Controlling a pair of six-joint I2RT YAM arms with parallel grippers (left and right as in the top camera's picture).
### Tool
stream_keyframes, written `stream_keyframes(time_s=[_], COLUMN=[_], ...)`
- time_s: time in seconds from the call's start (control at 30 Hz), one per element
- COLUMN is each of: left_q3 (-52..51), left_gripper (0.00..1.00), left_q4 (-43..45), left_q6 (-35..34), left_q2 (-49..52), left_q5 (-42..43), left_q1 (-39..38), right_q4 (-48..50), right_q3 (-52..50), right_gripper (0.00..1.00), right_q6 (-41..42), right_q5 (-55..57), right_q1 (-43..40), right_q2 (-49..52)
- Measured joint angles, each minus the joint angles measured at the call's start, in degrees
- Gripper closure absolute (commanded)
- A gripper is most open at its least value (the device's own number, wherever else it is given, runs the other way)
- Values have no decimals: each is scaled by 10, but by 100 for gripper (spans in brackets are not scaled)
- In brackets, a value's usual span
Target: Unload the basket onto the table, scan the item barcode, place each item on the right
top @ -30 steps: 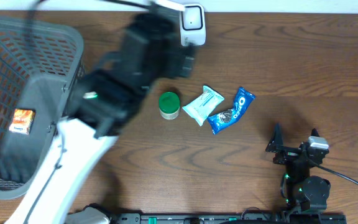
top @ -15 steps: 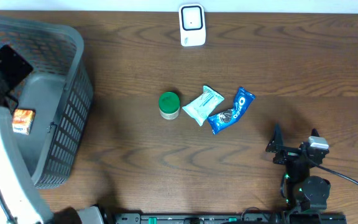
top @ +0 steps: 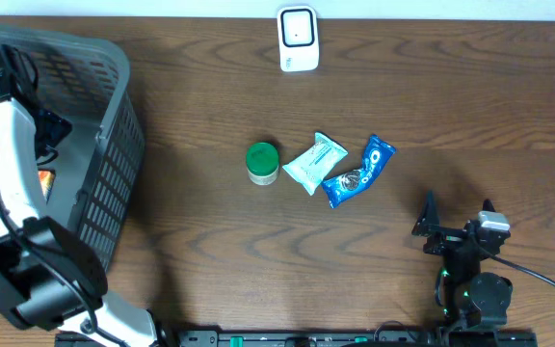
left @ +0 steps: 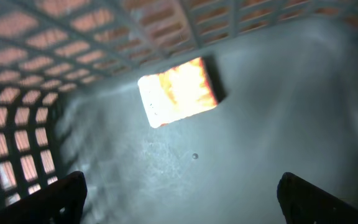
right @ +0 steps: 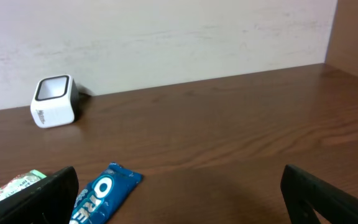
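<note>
Table (top: 451,116): brown wood, smooth, with wavy grain lines.
Basket (top: 114,125): grey plastic, matt, walls full of holes.
Blue packet (top: 357,172): shiny, crinkly wrapper.
Scanner (top: 298,39): white plastic, smooth.

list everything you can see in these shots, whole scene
table: one, brown wood, under everything
basket: one, grey plastic mesh, left end of the table
orange packet: one, orange, flat on the basket floor
scanner: one, white, far edge near the middle
jar: one, green lid, table centre
pale packet: one, white and teal, just right of the jar
Oreo packet: one, blue, right of the pale packet
left hand: one, dark fingers, open, inside the basket near the orange packet
right hand: one, dark fingers, open, near-right of the table, holding nothing
</note>
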Motion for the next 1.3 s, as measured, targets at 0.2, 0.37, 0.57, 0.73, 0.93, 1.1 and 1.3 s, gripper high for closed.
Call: stream_keyframes(time_s=[0.2, 0.37, 0.57, 0.73, 0.93, 1.1, 1.3], left_q3=[-35, -76, -129, -131, -131, -131, -139], left_gripper=[2, 3, 2, 2, 2, 2, 2], left_q4=[0, 49, 139, 161, 167, 172, 224], left_q6=[-175, -245, -256, -215, -170, -118, -63], left_q2=[16, 16, 16, 16, 16, 16, 16], left_q5=[-9, -22, -29, -31, -31, -17, 34], left_q1=[2, 2, 5, 6, 24, 52, 82], right_q4=[0, 0, 0, 0, 0, 0, 0], right_q3=[0, 0, 0, 0, 0, 0, 0], right_gripper=[1, 1, 1, 1, 1, 1, 1], right_q6=[0, 0, 0, 0, 0, 0, 0], right_q5=[0, 0, 0, 0, 0, 0, 0], right_q1=[0, 0, 0, 0, 0, 0, 0], right_q2=[0, 0, 0, 0, 0, 0, 0])
